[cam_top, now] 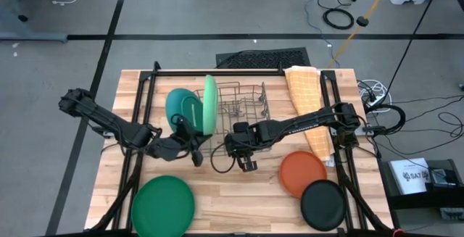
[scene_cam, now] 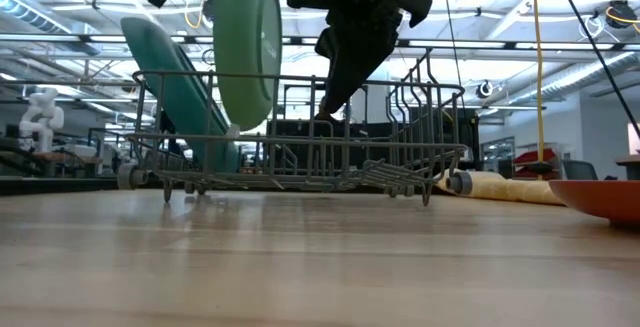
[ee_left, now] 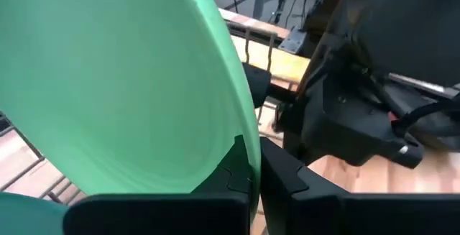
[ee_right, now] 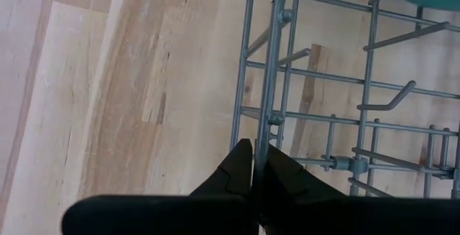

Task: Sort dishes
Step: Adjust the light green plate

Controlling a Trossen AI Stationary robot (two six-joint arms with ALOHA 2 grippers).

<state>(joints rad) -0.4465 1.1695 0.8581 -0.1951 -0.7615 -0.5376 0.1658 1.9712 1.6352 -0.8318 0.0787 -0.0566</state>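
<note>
Racking light green plate [cam_top: 210, 104] clamped in left end effector [cam_top: 190, 132], right end effector [ee_right: 253, 169] pinching wire rack [cam_top: 243, 103]; teal plate [cam_top: 183, 106] racked, dark green plate [cam_top: 163, 204], orange plate [cam_top: 303, 173], black plate [cam_top: 323, 204] remaining on tabletop [cam_top: 239, 201].

**Both arms meet in the middle**

The left arm reaches in from the left side. Its left gripper [ee_left: 255, 174] pinches something thin between its fingers. The right arm stretches across from the right. Its right gripper [ee_right: 255, 164] pinches a thin wire.

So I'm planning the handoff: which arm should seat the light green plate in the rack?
Left. Its end effector is shut on the light green plate, upright over the rack. The right end effector pinches a rack wire.
</note>
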